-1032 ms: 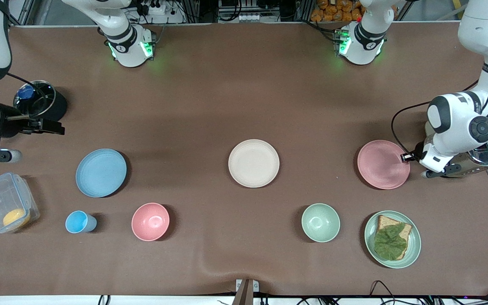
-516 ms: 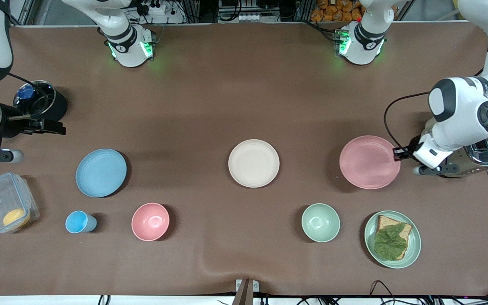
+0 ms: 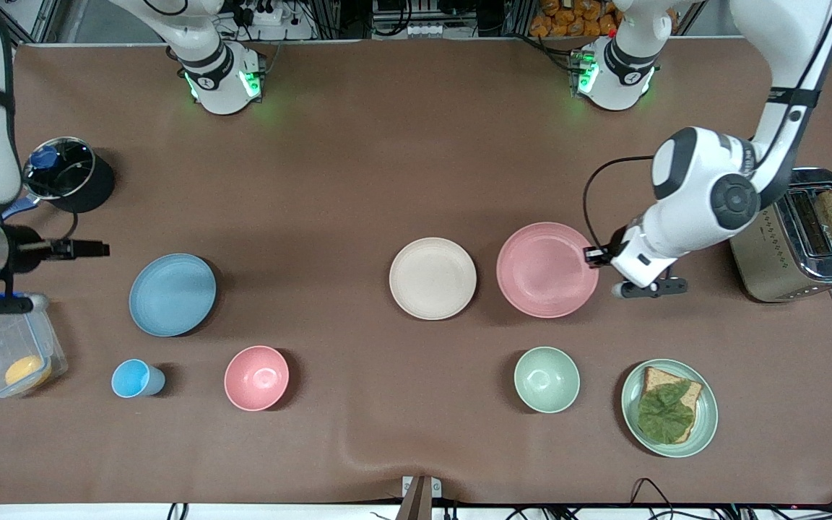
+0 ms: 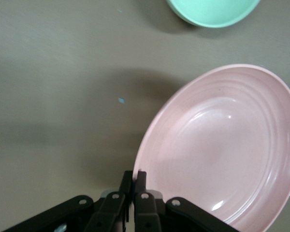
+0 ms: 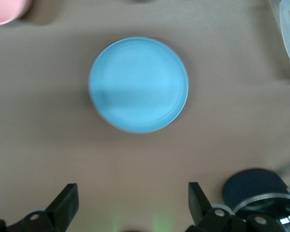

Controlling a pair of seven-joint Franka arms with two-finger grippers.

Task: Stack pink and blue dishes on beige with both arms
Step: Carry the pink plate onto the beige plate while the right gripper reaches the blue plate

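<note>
**Pink plate lifted beside the beige plate**

The left pincer [image 3: 594, 255] is clenched on the rim of the pink plate [image 3: 547, 269] and holds it in the air, a little tilted, over the desk [image 3: 387, 144] just beside the beige plate [image 3: 432, 278], toward the left arm's end. In the left wrist view, the two fingers [image 4: 140, 181] are pressed together on the plate's edge [image 4: 222, 145].

The beige plate lies flat in the middle of the desk. The blue plate [image 3: 172, 294] lies flat toward the right arm's end, well apart from the beige one.

The right pincer [image 3: 102, 249] hovers over the desk near the blue plate, its fingers [image 5: 67, 200] spread wide and released; the blue plate [image 5: 138, 84] shows whole between them in the right wrist view.
</note>
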